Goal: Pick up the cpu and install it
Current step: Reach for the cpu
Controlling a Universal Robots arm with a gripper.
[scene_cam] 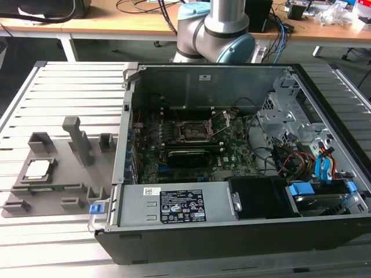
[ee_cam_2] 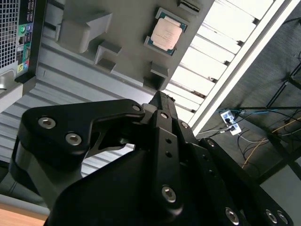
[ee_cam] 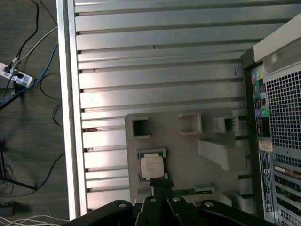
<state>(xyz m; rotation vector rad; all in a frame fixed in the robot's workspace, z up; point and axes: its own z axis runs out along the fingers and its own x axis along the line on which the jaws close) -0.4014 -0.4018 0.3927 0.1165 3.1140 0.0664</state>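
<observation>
One cpu [ee_cam: 150,165], well below gripper [ee_cam: 158,181], untouched

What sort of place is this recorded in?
Probably a robotics lab bench: an open PC case on a slatted metal table, a grey tray holding the cpu, and a cable-strewn wooden desk behind the arm.
</observation>
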